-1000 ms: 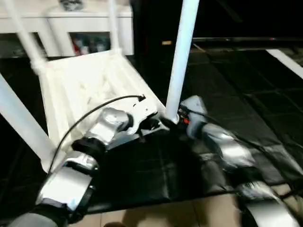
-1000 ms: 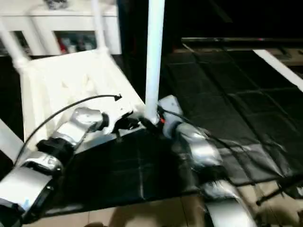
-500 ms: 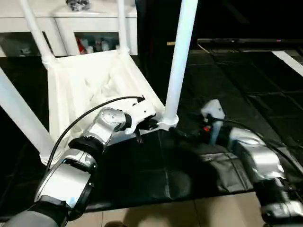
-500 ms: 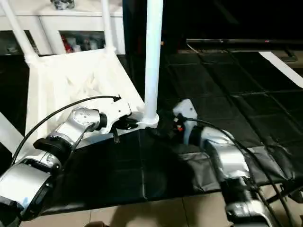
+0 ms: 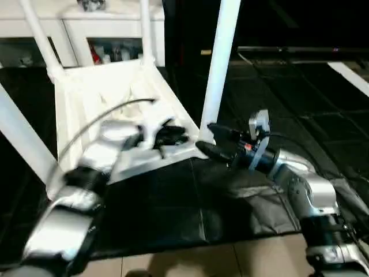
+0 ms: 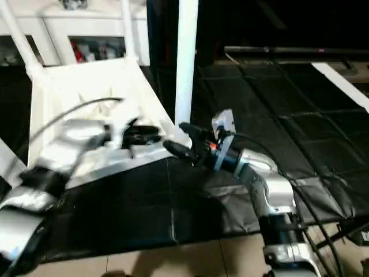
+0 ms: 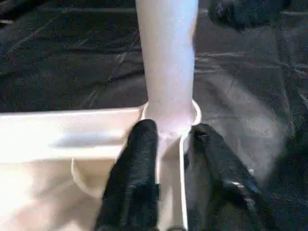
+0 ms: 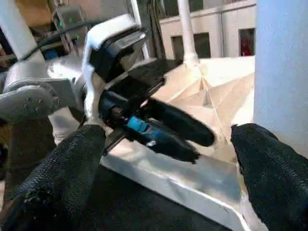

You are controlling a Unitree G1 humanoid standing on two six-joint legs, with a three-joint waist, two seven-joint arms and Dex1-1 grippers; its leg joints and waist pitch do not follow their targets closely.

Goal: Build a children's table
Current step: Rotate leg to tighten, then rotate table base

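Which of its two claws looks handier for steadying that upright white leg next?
Probably the right. The left gripper is rising from the foot of the white tapered plastic leg, its fingers flanking the socket in the upturned white tabletop. The right gripper is wide open beside that corner, holding nothing.

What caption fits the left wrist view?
Left claw at the base of a round white plastic table leg seated in the upturned white tabletop's corner socket.

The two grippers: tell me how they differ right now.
The right gripper has its fingers spread wide, beside the upright white leg; the left gripper's fingers stand close together at that leg's foot. The right gripper hangs over the dark table cover; the left gripper is above the upturned table top. Both have black fingers on silver forearms.
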